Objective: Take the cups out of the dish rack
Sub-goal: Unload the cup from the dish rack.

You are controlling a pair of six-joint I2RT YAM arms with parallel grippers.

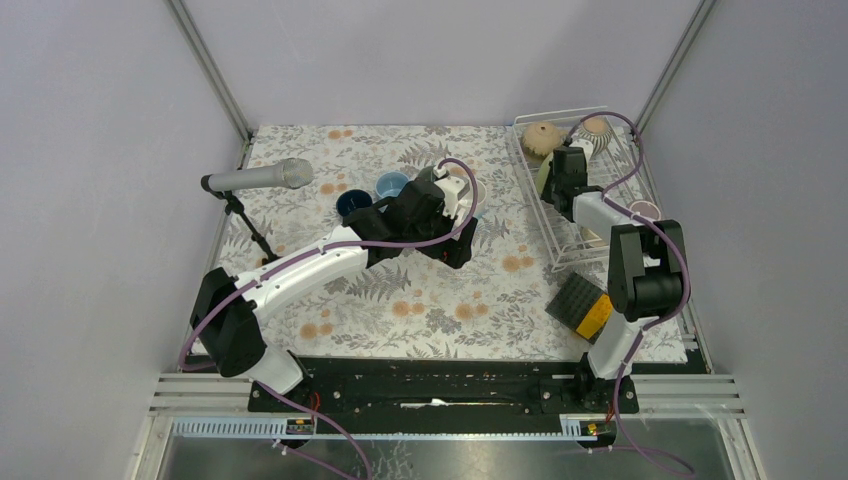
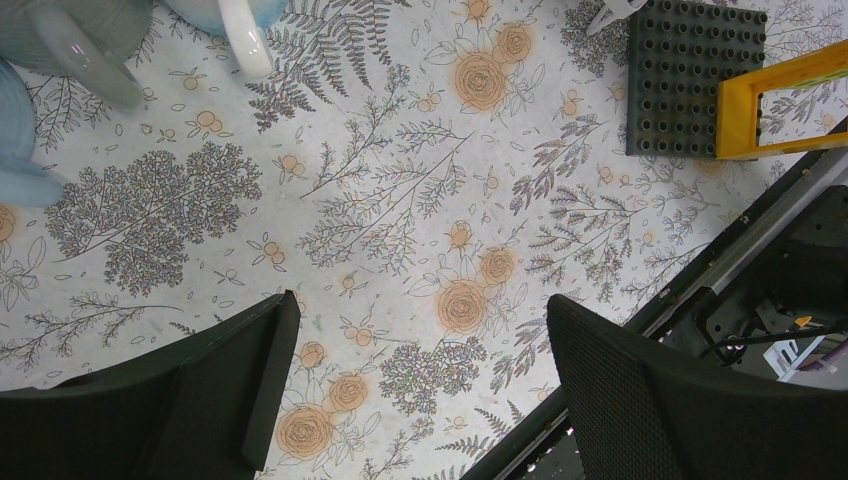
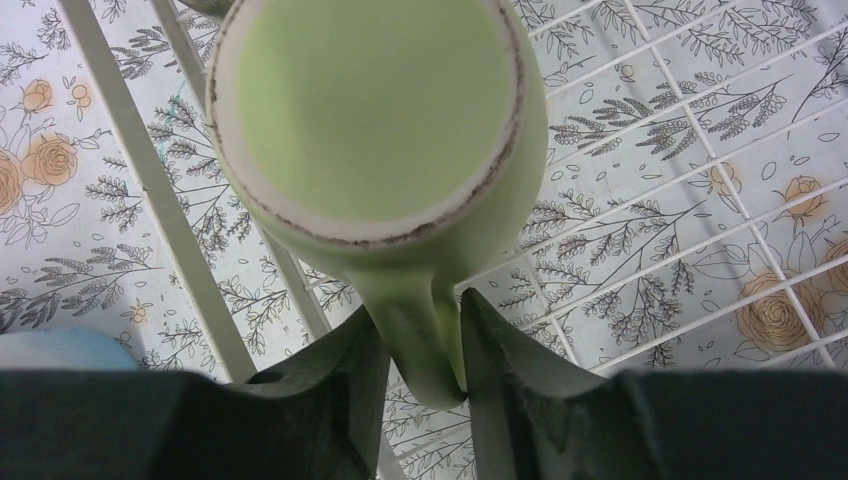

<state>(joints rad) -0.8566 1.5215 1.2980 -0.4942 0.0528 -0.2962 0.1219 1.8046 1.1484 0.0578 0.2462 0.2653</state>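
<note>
My right gripper (image 3: 420, 345) is shut on the handle of a green mug (image 3: 378, 120), which rests in the white wire dish rack (image 3: 150, 190), base facing the camera. In the top view this gripper (image 1: 550, 182) is over the rack's (image 1: 556, 262) left side. A tan mug (image 1: 540, 140), a striped mug (image 1: 597, 128) and a pink mug (image 1: 645, 210) are in the rack. A dark blue mug (image 1: 353, 203) and a light blue mug (image 1: 391, 184) stand on the cloth. My left gripper (image 2: 420, 350) is open and empty above the cloth, also seen in the top view (image 1: 458, 240).
A microphone on a stand (image 1: 260, 179) is at the left. A black-and-orange square pad (image 1: 582, 305) lies near the rack's front corner, also in the left wrist view (image 2: 695, 75). A grey mug (image 2: 70, 40) and a light blue mug (image 2: 15, 130) show at that view's top left.
</note>
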